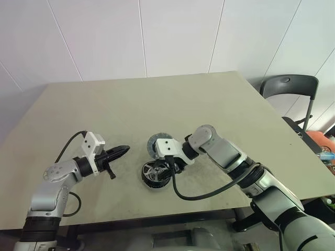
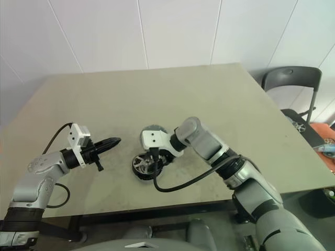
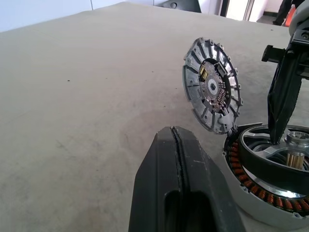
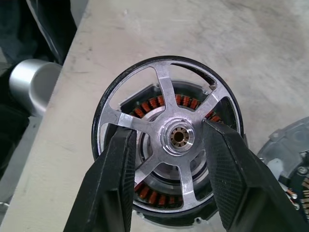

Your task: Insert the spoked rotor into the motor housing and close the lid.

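Rotor: spoked rotor [image 4: 169,140], silvery spokes and dark rim, tilted over the motor housing, one edge lifted, not seated flat.
Housing: motor housing [image 3: 270,191] flat on the table [image 1: 157,104], near its front edge; copper windings visible under the rotor.
Lid: lid [image 3: 211,86] hinged up at the housing's far edge, standing nearly upright, inner face with radial ribs turned toward the housing.
Right jaws: right gripper [image 4: 169,159] directly above the housing, fingers [image 4: 116,174] reaching between the spokes either side of the rotor hub, not grasping the rotor.
Left jaws: left gripper [image 1: 121,151] clenched, holding nothing, hovering just above the table to the left of the housing, tip pointing at it, apart from it.
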You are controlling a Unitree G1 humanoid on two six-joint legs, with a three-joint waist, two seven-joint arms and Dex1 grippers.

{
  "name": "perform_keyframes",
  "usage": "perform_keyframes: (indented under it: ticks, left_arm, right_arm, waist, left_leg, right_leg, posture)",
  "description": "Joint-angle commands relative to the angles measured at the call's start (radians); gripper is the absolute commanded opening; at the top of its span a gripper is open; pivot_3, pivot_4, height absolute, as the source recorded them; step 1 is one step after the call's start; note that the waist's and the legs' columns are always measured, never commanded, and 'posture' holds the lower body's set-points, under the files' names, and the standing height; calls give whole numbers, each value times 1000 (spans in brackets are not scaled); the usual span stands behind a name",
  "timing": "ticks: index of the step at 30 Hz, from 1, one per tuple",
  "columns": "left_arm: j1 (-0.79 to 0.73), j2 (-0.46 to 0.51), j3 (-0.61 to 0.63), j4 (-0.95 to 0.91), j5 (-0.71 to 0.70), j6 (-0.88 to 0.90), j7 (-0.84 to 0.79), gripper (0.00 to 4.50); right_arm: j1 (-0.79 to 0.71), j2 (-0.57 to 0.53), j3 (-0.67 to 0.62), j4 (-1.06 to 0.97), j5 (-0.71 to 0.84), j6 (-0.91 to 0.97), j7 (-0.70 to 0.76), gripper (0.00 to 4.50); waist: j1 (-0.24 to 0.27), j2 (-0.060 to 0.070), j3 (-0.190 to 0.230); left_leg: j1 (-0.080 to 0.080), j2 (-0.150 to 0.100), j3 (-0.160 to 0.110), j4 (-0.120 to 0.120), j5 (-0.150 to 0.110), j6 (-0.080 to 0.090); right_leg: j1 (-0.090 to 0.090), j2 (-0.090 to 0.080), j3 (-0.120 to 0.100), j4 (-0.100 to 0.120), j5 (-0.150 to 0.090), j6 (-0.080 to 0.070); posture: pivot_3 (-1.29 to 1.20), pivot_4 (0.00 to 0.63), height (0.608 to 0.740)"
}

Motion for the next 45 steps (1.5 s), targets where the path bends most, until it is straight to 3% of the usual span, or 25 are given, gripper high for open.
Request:
perform_keyframes:
  ticks: [1, 24, 31, 39, 43, 45]
  left_arm:
    - [-17, 0, -3, -1, 4, -22, -6, 0]
    - [-14, -5, -4, 7, 9, -30, -7, 0]
    - [-14, -5, -4, 9, 12, -31, -5, 0]
    - [-17, -5, -4, 11, 15, -28, -5, 0]
    - [-19, -5, -5, 13, 15, -28, -7, 0]
    - [-19, -6, -5, 12, 15, -27, -7, 0]
  right_arm:
    - [-21, -3, -11, -11, -28, -30, -20, 1744]
    - [-10, -16, -10, -48, -71, -57, -6, 1744]
    - [-6, -14, -29, -74, -25, -29, 28, 4068]
    - [-17, 20, -106, -76, 71, 22, 23, 4068]
    - [-15, 30, -139, -78, 115, 62, 18, 3153]
    - [4, 48, -147, -36, 109, 60, -25, 2429]
  waist:
    - [0, 0, 0]
    - [0, 0, 0]
    - [0, 0, 0]
    - [0, 0, 0]
    - [0, 0, 0]
    - [0, 0, 0]
  left_leg:
    - [0, 0, 0, 0, 0, 0]
    - [0, 0, 0, 0, 0, 0]
    - [0, 0, 0, 0, 0, 0]
    - [0, 0, 0, 0, 0, 0]
    - [0, 0, 0, 0, 0, 0]
    - [0, 0, 0, 0, 0, 0]
  right_leg:
    - [0, 0, 0, 0, 0, 0]
    - [0, 0, 0, 0, 0, 0]
    - [0, 0, 0, 0, 0, 0]
    - [0, 0, 0, 0, 0, 0]
    - [0, 0, 0, 0, 0, 0]
    - [0, 0, 0, 0, 0, 0]
  posture:
    - [0, 0, 740]
    - [0, 0, 740]
    - [0, 0, 740]
    - [0, 0, 740]
    - [0, 0, 740]
    - [0, 0, 740]
